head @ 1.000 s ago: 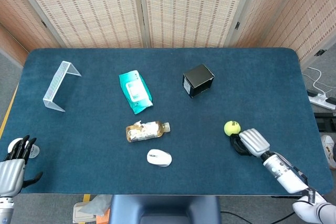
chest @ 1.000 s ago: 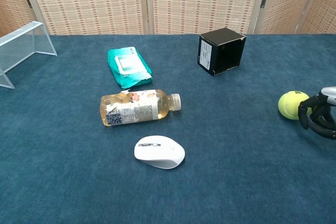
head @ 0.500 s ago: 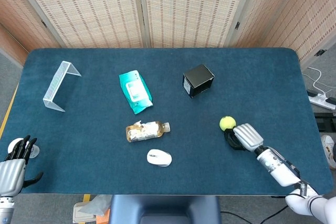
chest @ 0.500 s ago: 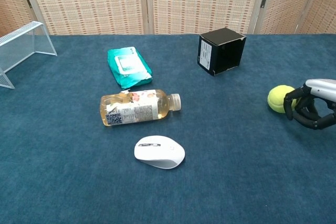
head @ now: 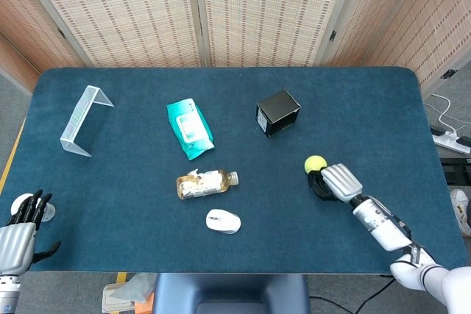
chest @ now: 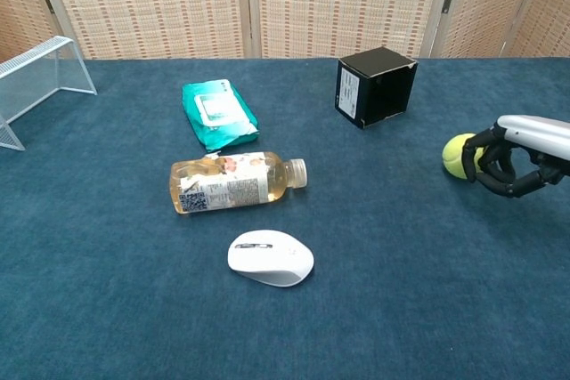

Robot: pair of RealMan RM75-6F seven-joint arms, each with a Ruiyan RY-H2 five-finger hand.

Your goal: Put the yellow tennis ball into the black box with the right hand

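Observation:
The yellow tennis ball lies right of centre on the blue table, below and to the right of the black box. My right hand sits just right of the ball, dark fingers curled with their tips against the ball's right side. Most of the ball shows outside the fingers, and I cannot tell whether it is pinched or only touched. The box stands with an open side facing front-right. My left hand hangs off the table's front left corner, fingers apart and empty.
A lying drink bottle, a white mouse and a teal wipes pack occupy the table's middle. A small white toy goal stands at the far left. Bare cloth lies between ball and box.
The right hand and the ball have moved together up and left, toward the black box. The left hand has not moved.

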